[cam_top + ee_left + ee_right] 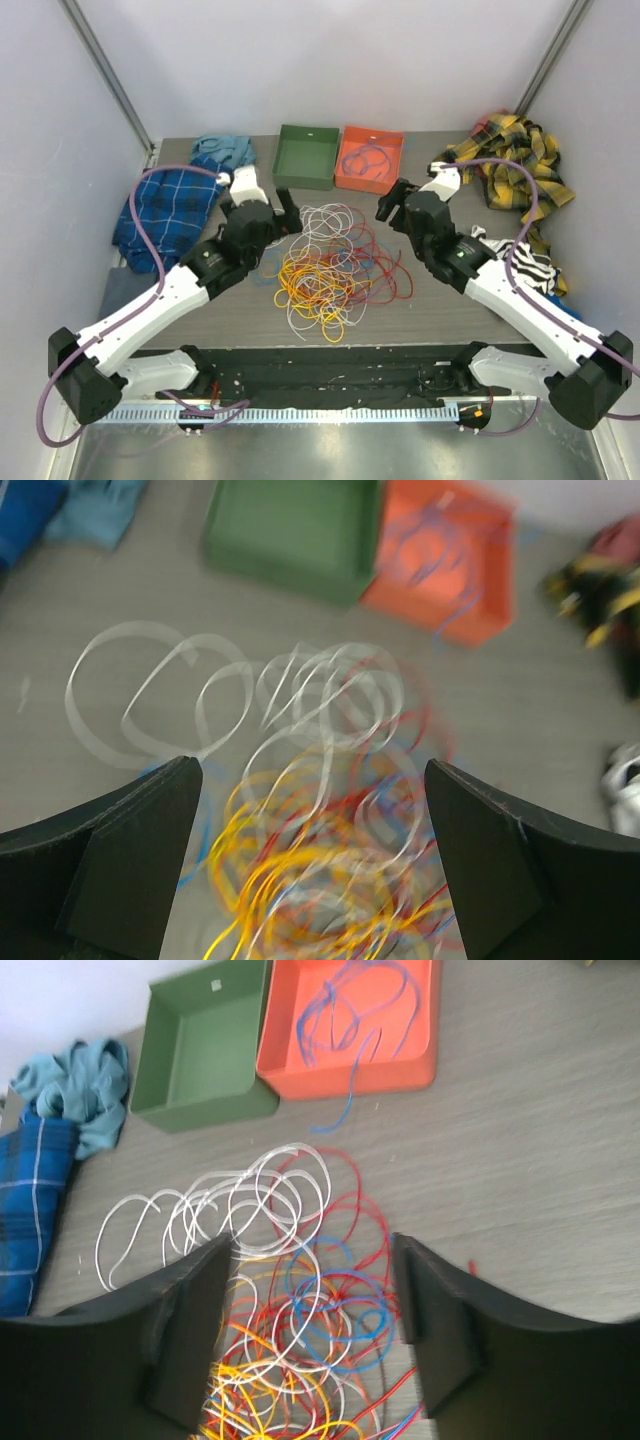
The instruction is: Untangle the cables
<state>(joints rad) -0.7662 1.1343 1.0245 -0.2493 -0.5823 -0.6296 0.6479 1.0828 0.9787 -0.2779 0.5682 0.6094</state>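
- The grey wood-grain table [430, 310] carries everything, with cloths at both sides, two trays at the back and the wires in the middle
- The left arm [170, 295] and the right arm [520, 300], white and black, reach in from the near corners toward the middle, each with a purple hose [150, 225] looping along it
- A blue plaid cloth [165, 205] lies at the left edge with a teal cloth [225, 150] behind it; a yellow plaid cloth [515, 165] is heaped at the back right, and a black-and-white striped cloth [535, 262] lies nearer, partly under the right arm
- A green tray [305, 183] and an orange tray [390, 150] stand side by side at the back, touching or nearly so
- The cables [325, 270] lie in one tangled heap on the table centre, in front of the trays and between the two grippers: white loops at the back, yellow and orange at the front left, red and blue through the right side
- The left gripper [315, 810] hangs over the heap's left side, jaws spread wide, gripping nothing
- The right gripper [315, 1290] hangs over the heap's right side, just in front of the orange tray, jaws apart, no wire between them
- One blue cable [365, 157] lies apart from the heap, coiled in the orange tray, one end trailing over its front wall
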